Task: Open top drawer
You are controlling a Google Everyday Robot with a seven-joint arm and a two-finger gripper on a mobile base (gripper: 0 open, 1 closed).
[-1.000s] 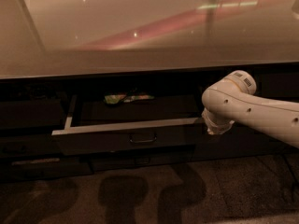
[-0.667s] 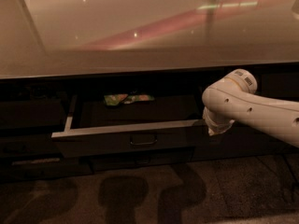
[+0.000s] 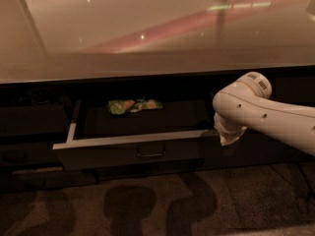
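Wide dark grey top drawer pulled out under glossy surface; crumpled green packet seen inside. White hand held at drawer's right front corner; grip cannot be told.

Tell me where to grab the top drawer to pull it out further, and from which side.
Take the small pull handle at the centre of the top drawer front, coming straight in from the front: it is a horizontal loop on a flat face. The gripper sits at the front's right end, so move toward the centre.
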